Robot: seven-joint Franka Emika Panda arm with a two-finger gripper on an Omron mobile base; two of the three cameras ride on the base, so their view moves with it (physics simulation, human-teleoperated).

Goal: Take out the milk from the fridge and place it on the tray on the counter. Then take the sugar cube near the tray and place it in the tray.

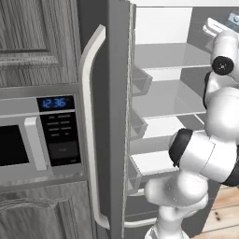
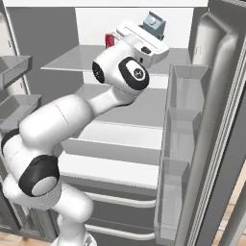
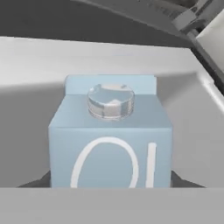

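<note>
Where the fridge (image 2: 211, 96) stands open, 1 milk (image 3: 109, 140), 1 gripper (image 3: 109, 181) astride

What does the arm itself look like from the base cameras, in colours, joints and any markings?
The arm is made of glossy white, rounded shell segments joined by black bands and round black caps. One black cap near the wrist bears a small pale mark at its centre. The hand at the end is a white, boxy block. No loose cables show. The gripper shows as two small dark tips.
</note>
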